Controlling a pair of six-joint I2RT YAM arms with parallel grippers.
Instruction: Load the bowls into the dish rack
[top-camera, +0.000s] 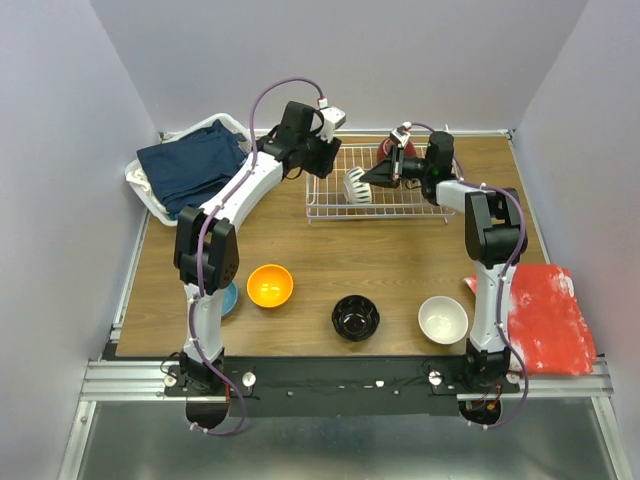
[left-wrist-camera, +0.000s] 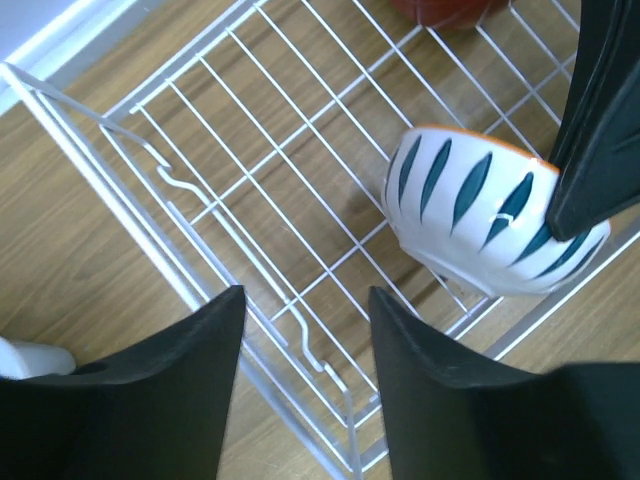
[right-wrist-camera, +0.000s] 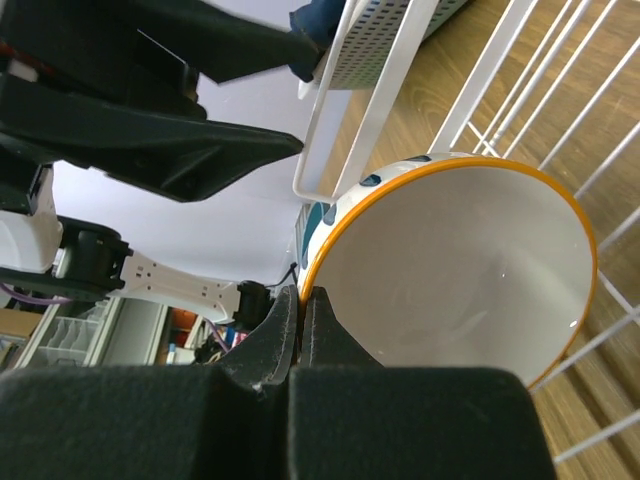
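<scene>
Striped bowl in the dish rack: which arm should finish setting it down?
Right. The right gripper is shut on the rim of the striped bowl, which is inside the dish rack. The left gripper hovers open over the rack's left end, holding nothing.

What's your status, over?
Right gripper shut on rim of white, teal-striped, orange-rimmed bowl, tilted in white wire dish rack. Left gripper open, empty, over rack's left end. Orange bowl, black bowl, plain white bowl on wooden table. Nothing in way.

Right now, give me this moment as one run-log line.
right hand: shut on striped bowl by rim, tilted in dish rack | left hand: open, empty, over rack | table: orange bowl, black bowl, white bowl
</scene>
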